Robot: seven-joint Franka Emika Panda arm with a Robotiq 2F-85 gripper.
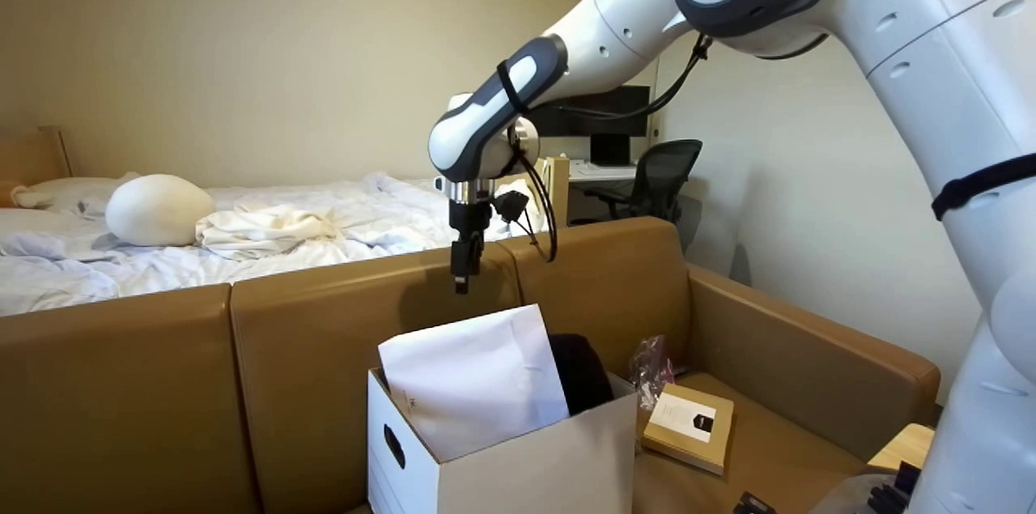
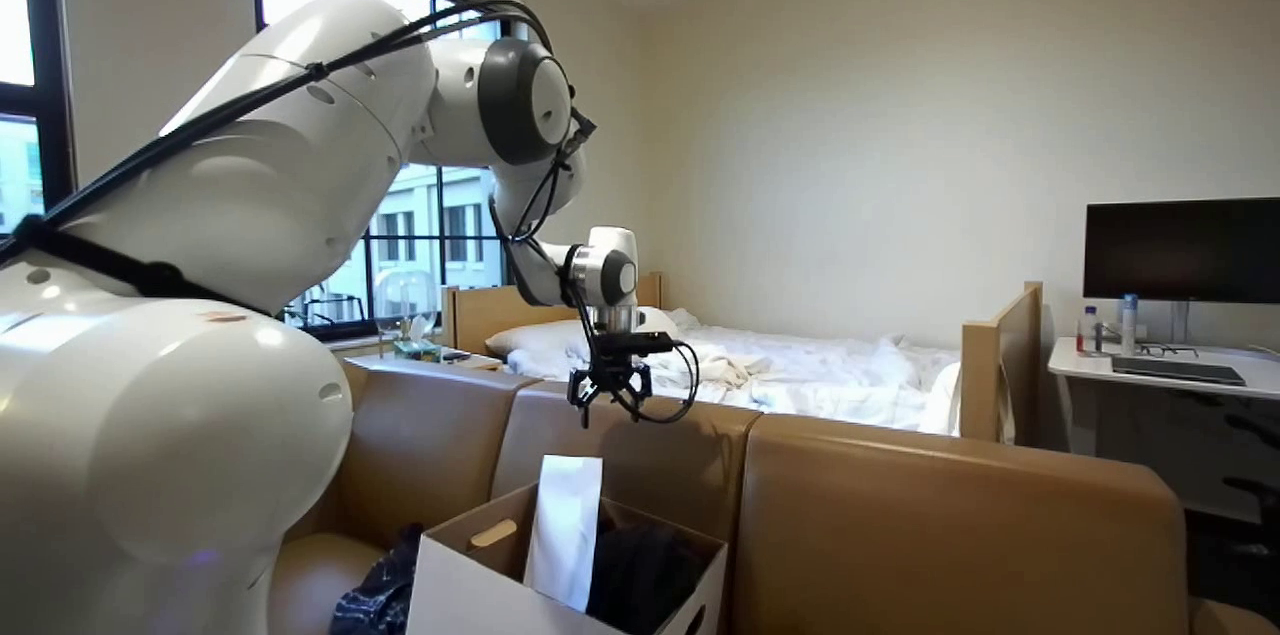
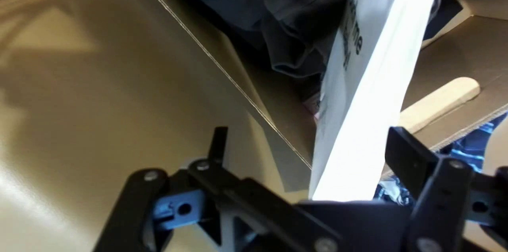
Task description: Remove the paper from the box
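Note:
The paper (image 1: 477, 384) is a large white sheet standing tilted in the white box (image 1: 534, 473), with its upper part above the rim. In an exterior view it shows narrow, nearly edge-on, beside dark contents (image 2: 640, 575) in the box (image 2: 470, 585). In the wrist view the paper (image 3: 369, 125) has dark print on one face and its top end lies between the spread fingers as seen from above. My gripper (image 1: 461, 283) points down above the paper, with a gap between them in both exterior views. The gripper (image 3: 308, 135) is open and holds nothing. The paper's lower part is hidden in the box.
The box stands on a brown sofa (image 1: 324, 360), close to its backrest. A tan package (image 1: 688, 425) and a clear plastic bag (image 1: 650, 368) lie beside it. A dark patterned cloth (image 2: 378, 590) lies at the box's other side. A bed (image 2: 830, 370) is behind the sofa.

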